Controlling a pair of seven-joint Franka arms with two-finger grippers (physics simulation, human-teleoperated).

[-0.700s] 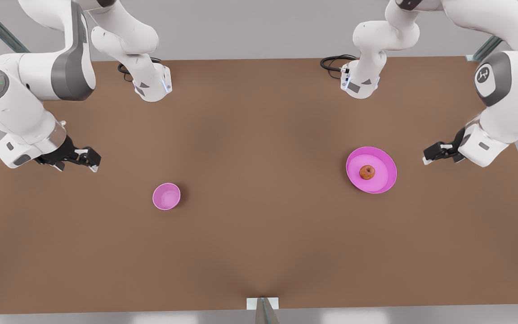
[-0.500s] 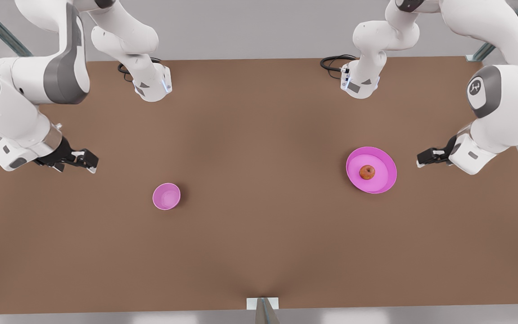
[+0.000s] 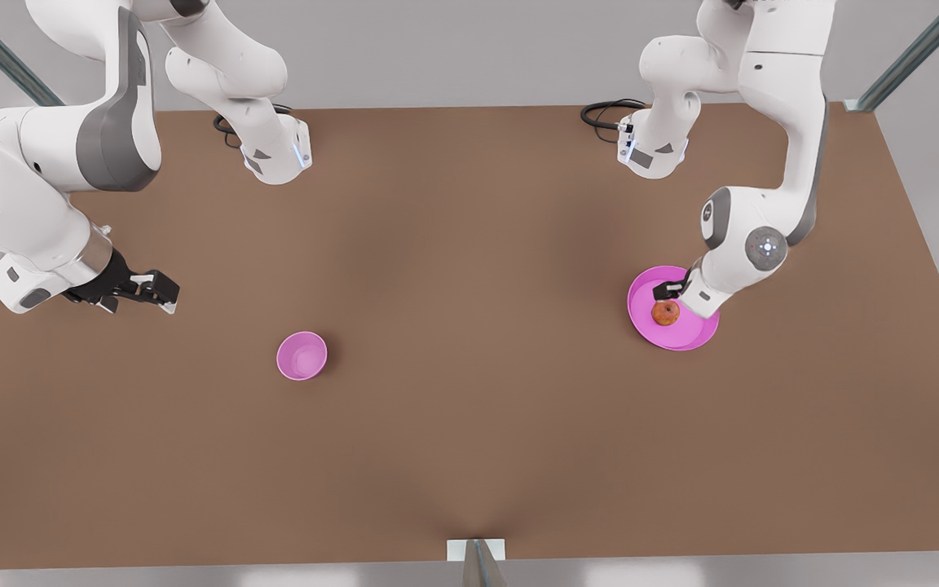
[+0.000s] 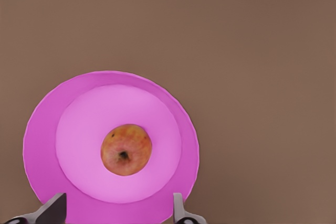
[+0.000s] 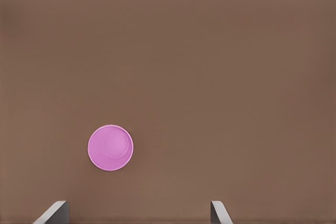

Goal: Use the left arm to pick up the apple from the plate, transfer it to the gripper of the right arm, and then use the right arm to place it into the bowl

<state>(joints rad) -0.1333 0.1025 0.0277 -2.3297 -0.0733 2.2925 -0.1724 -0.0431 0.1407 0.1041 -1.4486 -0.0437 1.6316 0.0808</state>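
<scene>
While the brown table (image 3: 469,342) spreads wide, the plate (image 3: 698,330) carries the apple (image 4: 126,149) at its centre. My left gripper (image 4: 118,211) hovers over it, fingers apart; my right gripper (image 5: 139,213), also spread, waits well away, facing the bowl (image 5: 110,147). Apple looks firm, smooth, probably light, so grip across its widest middle.

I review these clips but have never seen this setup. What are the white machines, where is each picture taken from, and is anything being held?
These are simulator renders of two robot arms over a brown table. The front view looks down on everything. The left wrist view rides the left gripper, open above the apple on the plate. The right wrist view rides the right gripper, open and waiting at the front view's left, looking toward the bowl. Nothing is held.
</scene>
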